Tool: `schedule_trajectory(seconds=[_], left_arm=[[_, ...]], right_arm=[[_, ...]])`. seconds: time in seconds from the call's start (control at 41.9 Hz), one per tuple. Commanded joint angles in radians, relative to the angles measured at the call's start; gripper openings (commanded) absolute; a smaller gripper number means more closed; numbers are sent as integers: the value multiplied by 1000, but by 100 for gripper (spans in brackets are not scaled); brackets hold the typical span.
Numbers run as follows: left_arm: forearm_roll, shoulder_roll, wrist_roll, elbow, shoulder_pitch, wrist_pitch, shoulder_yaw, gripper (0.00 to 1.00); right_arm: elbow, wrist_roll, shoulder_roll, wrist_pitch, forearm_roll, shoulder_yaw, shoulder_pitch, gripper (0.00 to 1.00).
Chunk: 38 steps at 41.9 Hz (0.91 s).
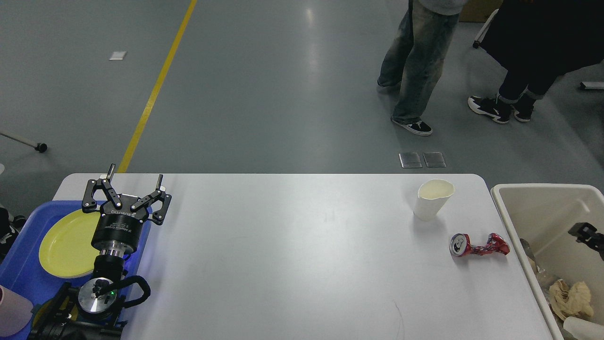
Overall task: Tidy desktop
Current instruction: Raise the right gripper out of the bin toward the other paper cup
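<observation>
The white desktop [292, 255] carries a white paper cup [433, 200] standing upright at the far right. A crushed red can [479, 245] lies on its side just in front of the cup, near the right edge. My left gripper [136, 173] stands open over the left end of the desktop, at the blue tray's right rim, with nothing between its fingers. Only a small dark part of my right gripper [587, 233] shows at the right edge, above the beige bin [514, 193]; its fingers cannot be told apart.
A blue tray [19, 269] at the left holds a yellow plate [66, 243] and a pinkish cup [12, 316]. The bin holds crumpled paper [571, 298] and other waste. Two people [415, 61] stand on the floor beyond the far right corner.
</observation>
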Motion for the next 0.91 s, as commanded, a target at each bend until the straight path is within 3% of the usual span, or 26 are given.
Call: schedule_trajectory(seconds=[0.0,0.167,0.478,0.597,0.884], left_arm=[[0,0,0,0,0,0,0,96],[0,0,0,0,0,0,0,96],[0,0,0,0,0,0,0,96],[0,0,0,0,0,0,0,96],[0,0,0,0,0,0,0,96]], right_arm=[[201,0,5,117,-2,-218,310,100],[346,-5,45,289,-2,-342,588,100],[421,-9,178,781,0,-410,988,100],[513,-8,237,821,0,-413,1119,100],[763,-6,433,807,21,-353,1406,100]])
